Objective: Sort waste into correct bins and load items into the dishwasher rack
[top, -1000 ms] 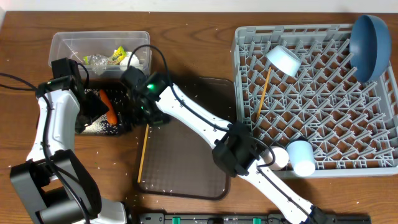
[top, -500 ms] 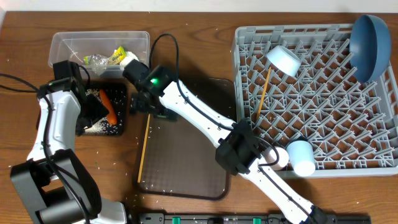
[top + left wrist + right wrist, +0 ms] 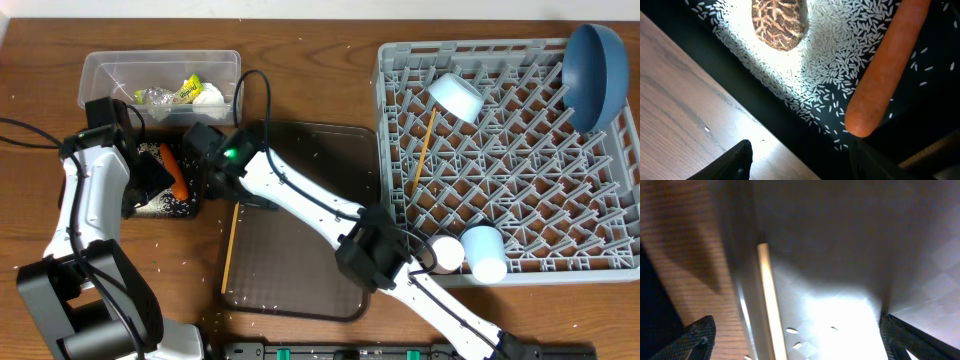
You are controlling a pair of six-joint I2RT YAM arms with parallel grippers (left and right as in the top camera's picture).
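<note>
Fingers (image 3: 696, 336) of the right gripper (image 3: 802, 339) stand wide apart, straddling a thin wooden chopstick (image 3: 767, 295) along the left rim of the textured dark-brown serving tray (image 3: 300, 270). Right of that tray, the grey lattice rack (image 3: 600, 210) holds a round blue plate (image 3: 592, 70), a pale bowl (image 3: 457, 97), two cups (image 3: 487, 255) and another chopstick (image 3: 422, 150). Off its far-left corner, a clear plastic tub (image 3: 90, 70) holds a yellow-green wrapper (image 3: 188, 90). Left of the tray, the left gripper (image 3: 805, 162), fingers apart and empty, hovers over a black tray (image 3: 940, 100) holding a smooth orange carrot (image 3: 885, 75), a veined brown lump (image 3: 779, 22) and scattered white rice (image 3: 830, 55).
</note>
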